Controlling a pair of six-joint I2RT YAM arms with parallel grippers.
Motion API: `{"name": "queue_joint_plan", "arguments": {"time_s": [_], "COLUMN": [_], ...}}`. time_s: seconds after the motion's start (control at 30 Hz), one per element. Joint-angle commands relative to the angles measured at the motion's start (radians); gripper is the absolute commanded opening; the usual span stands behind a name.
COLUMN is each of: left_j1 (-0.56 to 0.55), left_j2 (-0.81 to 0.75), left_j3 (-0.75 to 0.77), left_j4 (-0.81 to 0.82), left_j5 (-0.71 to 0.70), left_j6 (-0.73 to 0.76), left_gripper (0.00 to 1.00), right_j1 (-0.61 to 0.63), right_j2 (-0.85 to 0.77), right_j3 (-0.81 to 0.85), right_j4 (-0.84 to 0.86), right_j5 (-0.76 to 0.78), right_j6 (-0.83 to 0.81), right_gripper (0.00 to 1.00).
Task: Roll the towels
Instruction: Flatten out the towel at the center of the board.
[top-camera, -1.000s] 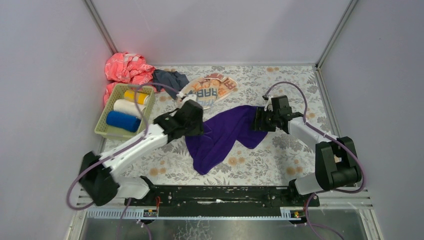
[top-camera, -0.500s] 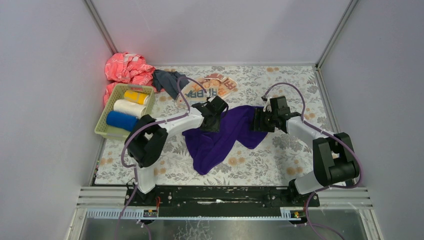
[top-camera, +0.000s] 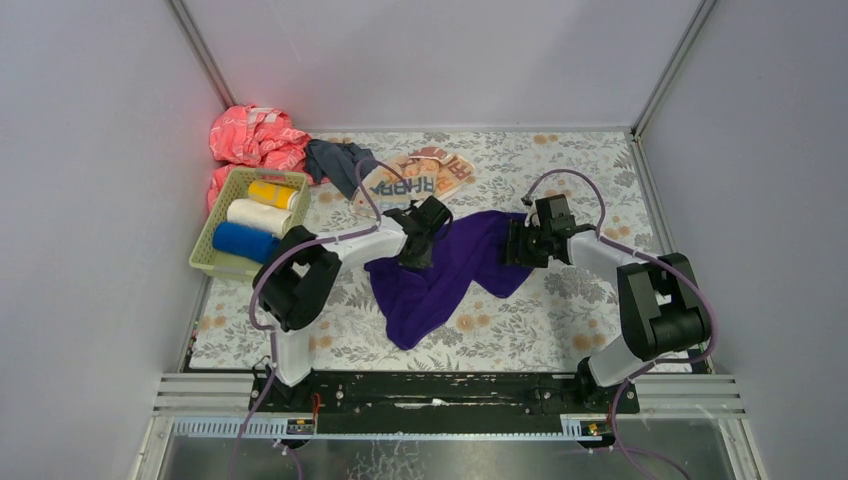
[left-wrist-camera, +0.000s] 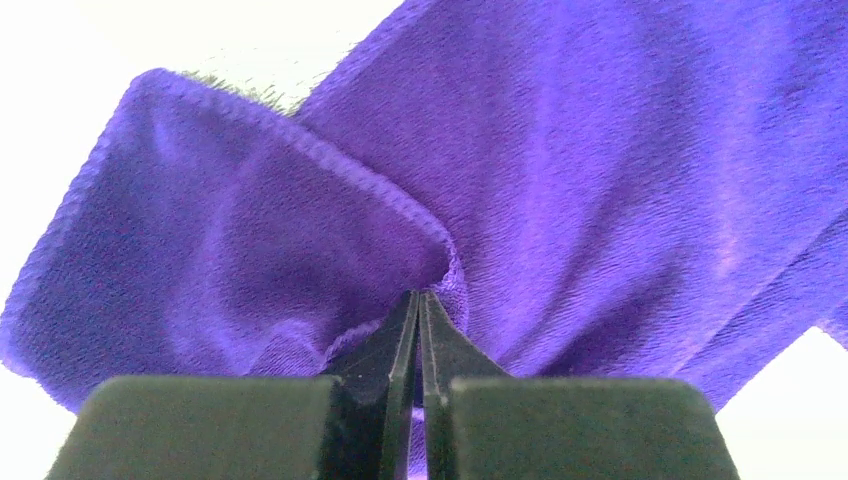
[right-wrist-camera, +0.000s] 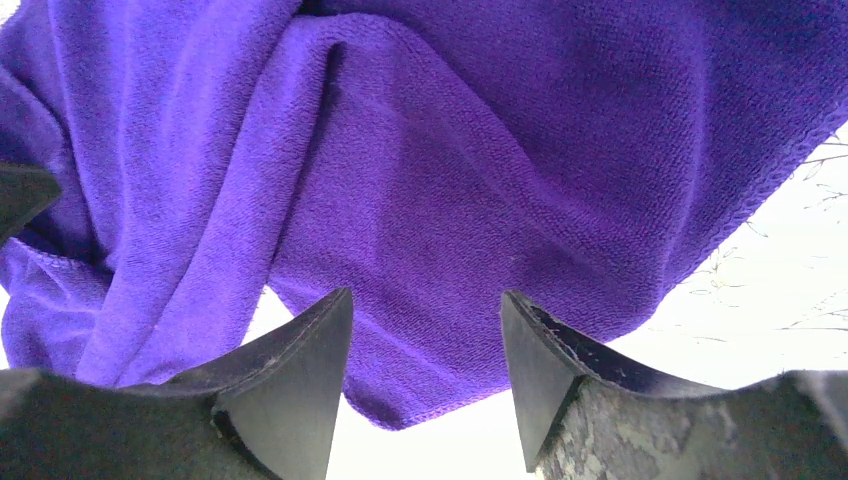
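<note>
A crumpled purple towel (top-camera: 445, 275) lies mid-table on the floral covering. My left gripper (top-camera: 414, 250) rests on its upper left edge. In the left wrist view that gripper (left-wrist-camera: 420, 293) is shut, with a hemmed fold of the purple towel (left-wrist-camera: 600, 150) pinched at its tips. My right gripper (top-camera: 512, 246) sits at the towel's right end. It stands open (right-wrist-camera: 425, 292), and a corner of the purple towel (right-wrist-camera: 450, 150) lies between and just beyond its fingers. A cream "RABBIT" towel (top-camera: 415, 180) and a dark grey-blue towel (top-camera: 335, 160) lie at the back.
A green basket (top-camera: 205, 262) at the left holds a yellow roll (top-camera: 272, 192), a white roll (top-camera: 257, 214) and a blue roll (top-camera: 245, 242). A pink-red cloth (top-camera: 255, 135) is bunched in the back left corner. Walls close in on both sides.
My left arm lowered its gripper onto the purple towel's upper edge and shut on it. The right gripper stayed open and hardly moved.
</note>
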Motion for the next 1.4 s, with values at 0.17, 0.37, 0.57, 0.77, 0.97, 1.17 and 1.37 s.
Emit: {"name": "queue_joint_plan", "arguments": {"time_s": [0.17,0.37,0.57,0.77,0.97,1.17,1.37], "left_j1": [0.109,0.233,0.355,0.453,0.562,0.566,0.566], "left_j2": [-0.251,-0.499,-0.768,-1.009,-1.140,-1.242,-1.123], "left_j3": [-0.209,-0.464,-0.651,-0.772,-0.744,-0.672,-0.613], "left_j4": [0.061,0.088,0.111,0.056,-0.093,-0.281,-0.222], "left_j5": [-0.006,0.065,0.106,0.061,-0.042,-0.260,-0.194], "left_j6": [-0.003,-0.095,-0.258,-0.474,-0.544,-0.604,-0.477], "left_gripper": [0.00,0.00,0.00,0.00,0.00,0.00,0.35], "right_j1": [0.007,-0.010,-0.156,-0.256,-0.364,-0.376,-0.301], "right_j2": [0.032,0.054,-0.027,-0.128,-0.179,-0.241,-0.243], "right_j3": [-0.006,-0.010,-0.089,-0.146,-0.135,-0.114,-0.076], "right_j4": [-0.015,-0.049,-0.030,-0.022,-0.033,-0.032,0.026], "right_j5": [0.127,0.209,0.254,0.357,0.394,0.391,0.152], "right_j6": [0.044,0.075,0.143,0.210,0.266,0.240,0.114], "right_gripper": [0.65,0.68,0.69,0.72,0.73,0.74,0.76]}}
